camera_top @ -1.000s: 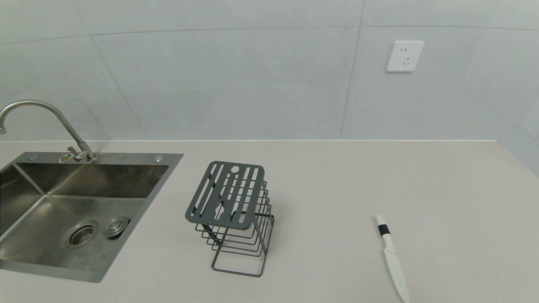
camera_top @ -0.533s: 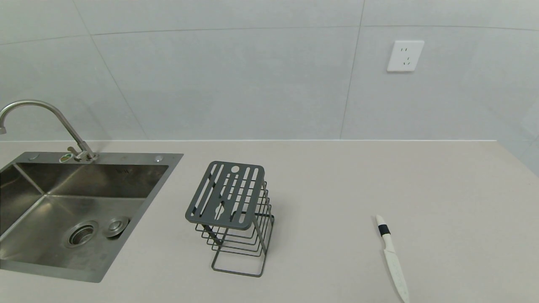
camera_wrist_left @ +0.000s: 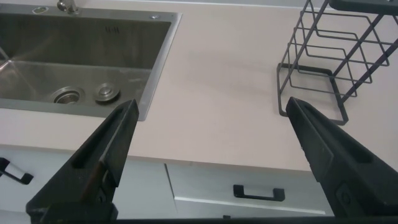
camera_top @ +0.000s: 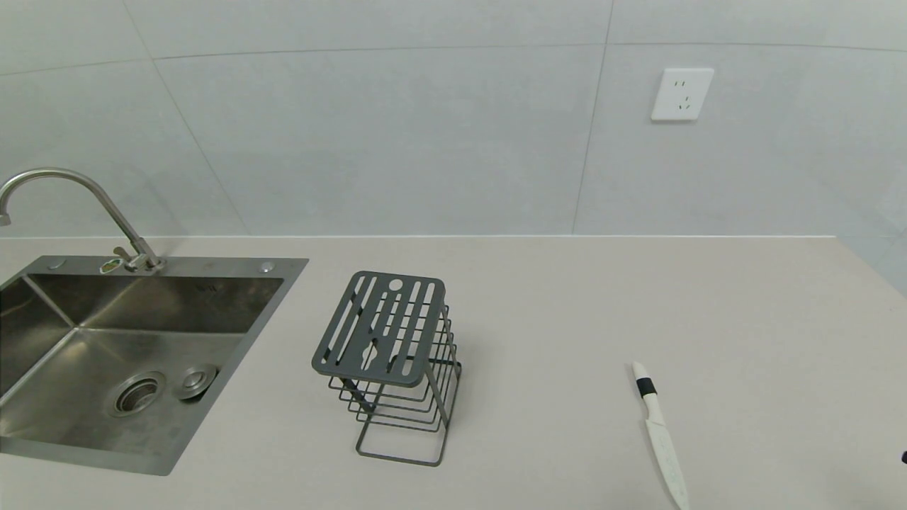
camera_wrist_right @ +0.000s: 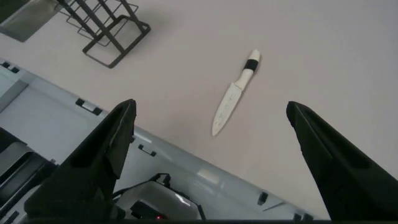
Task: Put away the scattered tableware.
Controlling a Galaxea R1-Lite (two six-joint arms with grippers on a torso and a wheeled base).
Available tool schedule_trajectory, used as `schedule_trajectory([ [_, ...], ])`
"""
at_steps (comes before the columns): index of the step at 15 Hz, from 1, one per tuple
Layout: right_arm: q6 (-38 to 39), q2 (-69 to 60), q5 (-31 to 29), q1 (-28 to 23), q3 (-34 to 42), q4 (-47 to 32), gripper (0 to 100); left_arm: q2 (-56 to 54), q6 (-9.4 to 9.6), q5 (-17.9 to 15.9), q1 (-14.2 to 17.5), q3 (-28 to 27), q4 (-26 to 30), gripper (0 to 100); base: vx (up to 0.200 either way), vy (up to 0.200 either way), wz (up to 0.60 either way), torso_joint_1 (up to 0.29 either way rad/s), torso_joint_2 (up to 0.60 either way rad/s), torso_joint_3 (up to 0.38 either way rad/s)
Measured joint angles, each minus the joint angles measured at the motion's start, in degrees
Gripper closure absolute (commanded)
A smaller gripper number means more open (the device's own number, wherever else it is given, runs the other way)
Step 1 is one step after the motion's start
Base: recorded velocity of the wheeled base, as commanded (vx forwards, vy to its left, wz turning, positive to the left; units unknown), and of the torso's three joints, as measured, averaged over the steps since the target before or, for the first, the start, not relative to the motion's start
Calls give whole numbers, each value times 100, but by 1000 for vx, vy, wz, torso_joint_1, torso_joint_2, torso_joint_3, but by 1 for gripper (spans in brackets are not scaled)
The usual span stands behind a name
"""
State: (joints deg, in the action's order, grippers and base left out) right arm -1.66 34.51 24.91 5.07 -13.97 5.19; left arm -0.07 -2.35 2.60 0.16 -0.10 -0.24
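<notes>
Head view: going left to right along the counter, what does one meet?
sink → slotted rack → white knife

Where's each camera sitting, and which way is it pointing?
Head: on the robot's head, facing forward and down at the counter, sink, rack and knife.
Left wrist: on the left arm, facing the sink and the rack's base; the open left tool frames it.
Right wrist: on the right arm, looking down on the knife; the open right tool frames it.
Shared: all three show the rack.
</notes>
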Motion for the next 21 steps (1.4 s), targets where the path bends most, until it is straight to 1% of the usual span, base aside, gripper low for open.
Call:
schedule_trajectory([
  [3, -9, 794, 9, 284, -9, 416, 0, 0, 0, 2, 0, 0, 0, 0, 0, 0, 0, 0, 0, 0],
  [6, -11, 1480, -61, 571, -88, 451, 0, 0, 0, 2, 0, 0, 0, 0, 0, 0, 0, 0, 0, 0],
  [11, 2, 2968, -138, 675, -656, 462, 0, 0, -7, 2, 0, 0, 0, 0, 0, 0, 0, 0, 0, 0],
  [12, 0, 3321, -228, 719, -750, 462, 0, 0, -7, 0, 0, 0, 0, 0, 0, 0, 0, 0, 0, 0],
  [15, 32, 4120, -1030, 1102, -923, 496, 0, 0, -5, 0, 0, 0, 0, 0, 0, 0, 0, 0, 0, 0],
  [17, 197, 4465, -1275, 1456, -1019, 501, 0, 0, -7, 2, 0, 0, 0, 0, 0, 0, 0, 0, 0, 0],
  [19, 852, 4823, -1947, 1987, -1128, 503, 0, 0, -7, 0, 2, 0, 0, 0, 0, 0, 0, 0, 0, 0],
  [21, 1551, 5244, -2761, 2530, -1303, 510, 0, 0, -21, 5, -2, 0, 2, 0, 0, 0, 0, 0, 0, 0],
])
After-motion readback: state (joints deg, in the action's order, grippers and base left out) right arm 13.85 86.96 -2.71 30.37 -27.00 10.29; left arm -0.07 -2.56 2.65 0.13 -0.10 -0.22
